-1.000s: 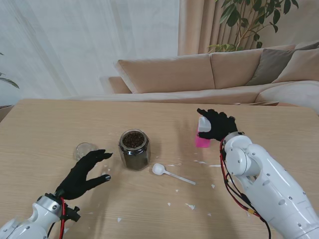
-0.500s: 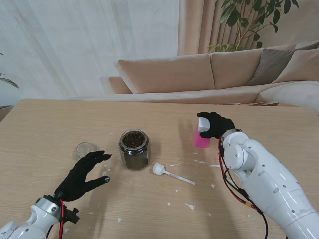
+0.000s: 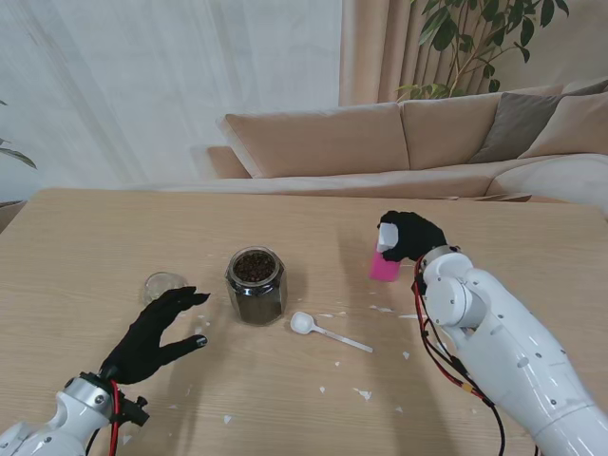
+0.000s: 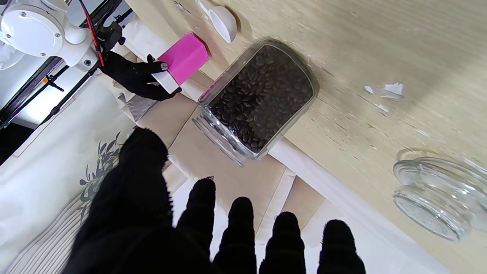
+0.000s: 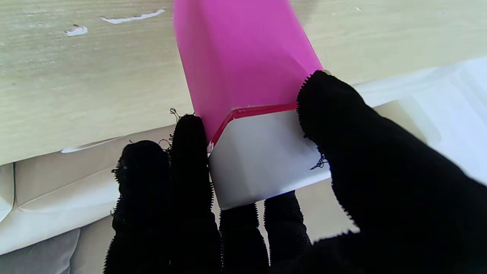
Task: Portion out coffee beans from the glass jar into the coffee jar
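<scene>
Fingers (image 5: 190,152) of the right hand (image 3: 410,235) clamp the white cap of the pink rectangular coffee jar (image 3: 385,265), right of frame centre. Left hand (image 3: 157,328), fingers spread, holds nothing beside the bean-filled faceted glass jar (image 3: 256,284) at centre.

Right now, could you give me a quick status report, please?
Left hand open. Right hand shut on pink white-capped coffee jar. Open glass jar of beans untouched. White plastic spoon beside it.

one glass jar (image 3: 256,284), one pink jar (image 3: 385,266), one spoon (image 3: 328,331), one lid (image 3: 162,284).
</scene>
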Available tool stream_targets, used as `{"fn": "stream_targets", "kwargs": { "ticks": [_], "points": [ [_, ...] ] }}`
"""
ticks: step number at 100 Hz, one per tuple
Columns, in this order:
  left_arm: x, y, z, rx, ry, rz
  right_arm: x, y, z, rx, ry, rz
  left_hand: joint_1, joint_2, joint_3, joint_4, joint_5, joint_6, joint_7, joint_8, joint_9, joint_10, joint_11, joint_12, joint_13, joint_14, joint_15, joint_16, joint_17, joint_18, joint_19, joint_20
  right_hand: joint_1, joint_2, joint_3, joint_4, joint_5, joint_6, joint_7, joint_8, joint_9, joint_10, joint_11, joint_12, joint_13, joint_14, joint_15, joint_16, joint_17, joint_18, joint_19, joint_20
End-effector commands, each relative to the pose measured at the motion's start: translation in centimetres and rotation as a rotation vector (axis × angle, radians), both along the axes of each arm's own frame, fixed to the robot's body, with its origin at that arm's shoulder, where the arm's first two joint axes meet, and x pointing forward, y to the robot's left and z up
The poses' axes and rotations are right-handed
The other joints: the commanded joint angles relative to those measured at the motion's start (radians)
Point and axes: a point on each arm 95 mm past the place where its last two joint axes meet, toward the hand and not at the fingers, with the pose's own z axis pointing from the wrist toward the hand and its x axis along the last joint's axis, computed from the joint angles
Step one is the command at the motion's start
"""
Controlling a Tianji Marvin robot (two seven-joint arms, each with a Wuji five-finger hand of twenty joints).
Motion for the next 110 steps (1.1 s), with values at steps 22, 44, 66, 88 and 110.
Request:
{"fn": "stream_targets", "kwargs": {
  "ticks": [22,44,66,88,110],
  "points": [
    [-0.5,-0.3,0.4,-0.01,0.004,-0.029,-1.9,1.6,3.0,0.049,-0.073,0.045,0.026,0.027,-0.026,0.029,0.024,-0.016,-0.019,-0.004,0.005,-0.006,0.01,-0.012,-0.027,-0.02,-0.016,-0.009,-0.009,0.001,-0.016,-0.012,0.152,0.059,0.185,0.01,0.113,-0.03,0.15,-0.028,0.136,-0.01,0.076,0.056,0.068,0.014,0.039,0.03,0.05,-0.039,0.035,-0.007],
    [-0.5,-0.5,1.0,-0.005,-0.011,-0.051,-4.3,3.1,5.7,0.105,-0.152,0.093,0.027,0.026,-0.027,0.03,0.019,-0.017,-0.017,-0.004,0.01,-0.008,0.016,-0.008,-0.029,-0.018,-0.007,0.007,-0.011,-0.003,-0.001,0.003,0.159,0.05,0.2,0.005,0.122,-0.027,0.149,-0.039,0.147,-0.006,0.07,0.055,0.076,0.02,0.037,0.03,0.053,-0.035,0.033,-0.008],
    [-0.1,-1.1,1.6,-0.06,-0.059,-0.047,-6.9,5.5,7.9,0.173,-0.203,0.189,0.034,0.02,-0.019,0.03,0.018,-0.012,-0.01,-0.003,0.037,0.01,0.048,0.007,-0.01,-0.009,0.003,0.038,-0.016,-0.012,0.038,0.06,0.162,0.044,0.208,0.004,0.125,-0.023,0.146,-0.043,0.147,-0.003,0.068,0.056,0.076,0.023,0.036,0.032,0.056,-0.036,0.031,-0.008],
    [0.3,-2.0,2.2,-0.09,-0.106,-0.06,-8.8,8.4,9.2,0.267,-0.211,0.301,0.037,-0.003,-0.01,0.03,-0.003,-0.011,-0.005,-0.004,0.04,0.009,0.058,0.007,0.004,-0.005,0.006,0.048,0.0,-0.012,0.05,0.083,0.162,0.04,0.208,0.001,0.131,-0.02,0.139,-0.046,0.15,0.0,0.064,0.055,0.08,0.026,0.035,0.034,0.065,-0.041,0.029,-0.009],
    [0.8,-2.8,2.5,-0.106,-0.14,-0.08,-10.4,11.0,10.2,0.321,-0.206,0.407,0.003,-0.04,0.081,0.023,-0.026,-0.01,0.024,-0.009,0.039,-0.004,0.072,0.006,0.017,-0.009,0.005,0.067,0.027,-0.017,0.051,0.116,0.162,0.041,0.204,0.0,0.133,-0.018,0.136,-0.046,0.155,0.002,0.062,0.056,0.083,0.028,0.039,0.04,0.073,-0.045,0.03,-0.007]
  ]
}}
